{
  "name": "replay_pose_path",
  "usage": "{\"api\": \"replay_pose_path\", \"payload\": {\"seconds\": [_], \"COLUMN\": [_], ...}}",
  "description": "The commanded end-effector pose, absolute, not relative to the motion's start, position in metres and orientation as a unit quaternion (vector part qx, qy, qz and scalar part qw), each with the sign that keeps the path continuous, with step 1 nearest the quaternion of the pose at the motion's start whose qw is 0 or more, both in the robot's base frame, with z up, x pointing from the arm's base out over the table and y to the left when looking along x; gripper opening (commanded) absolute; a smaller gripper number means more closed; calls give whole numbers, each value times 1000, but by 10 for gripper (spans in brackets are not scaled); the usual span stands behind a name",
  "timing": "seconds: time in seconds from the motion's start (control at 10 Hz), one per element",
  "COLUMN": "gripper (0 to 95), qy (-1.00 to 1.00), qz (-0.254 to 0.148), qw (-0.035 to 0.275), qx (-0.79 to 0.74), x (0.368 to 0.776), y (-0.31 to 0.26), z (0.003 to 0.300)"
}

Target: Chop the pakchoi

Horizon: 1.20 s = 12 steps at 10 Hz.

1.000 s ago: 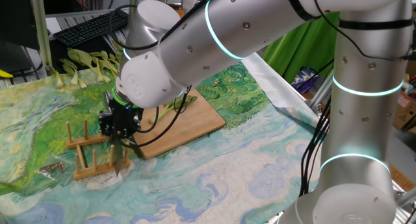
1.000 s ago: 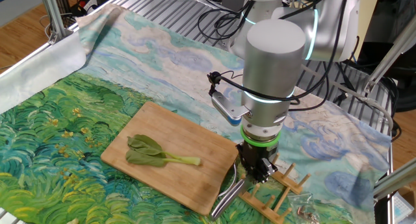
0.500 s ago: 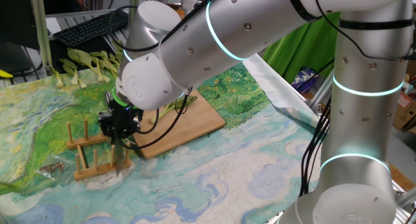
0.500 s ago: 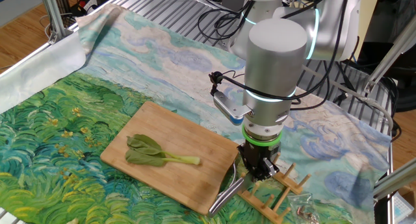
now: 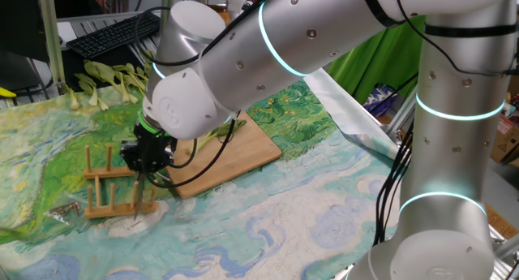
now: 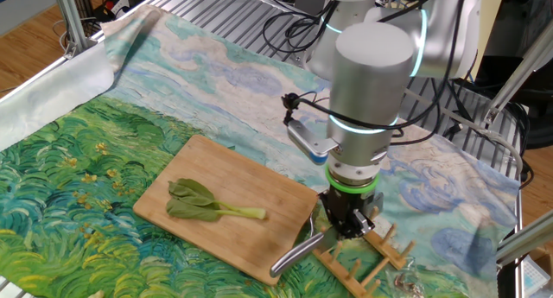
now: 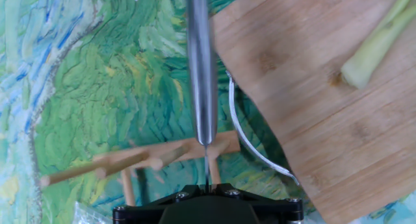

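Black fingers (image 5: 147,168) over wooden rack (image 5: 113,195)

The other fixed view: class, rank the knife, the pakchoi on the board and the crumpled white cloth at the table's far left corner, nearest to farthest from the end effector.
1. Knife: gripped in the end effector, handle jutting lower left.
2. Pakchoi: on the board, to the left.
3. White cloth: far left corner.

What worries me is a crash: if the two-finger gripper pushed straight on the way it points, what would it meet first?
Probably the pale wooden peg rack, right under the black two-finger gripper shut on the silver metal knife; then the painted cloth. Depth is unclear.
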<state>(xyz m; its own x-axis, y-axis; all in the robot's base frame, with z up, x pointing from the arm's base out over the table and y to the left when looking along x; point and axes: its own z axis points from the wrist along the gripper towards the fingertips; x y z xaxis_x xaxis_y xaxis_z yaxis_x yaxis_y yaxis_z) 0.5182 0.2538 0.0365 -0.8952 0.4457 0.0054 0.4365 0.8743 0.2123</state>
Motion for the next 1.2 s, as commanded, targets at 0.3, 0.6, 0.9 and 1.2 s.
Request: {"api": "replay_pose_path", "payload": {"seconds": [0.3, 0.6, 0.9, 1.2], "gripper": [0, 0, 0, 0], "qy": [969, 973, 976, 977], "qz": [85, 62, 52, 47], "qw": [25, 27, 22, 8], "qx": [231, 219, 209, 207], "x": [518, 522, 521, 524], "y": [255, 256, 254, 253], "z": [46, 62, 76, 92]}}
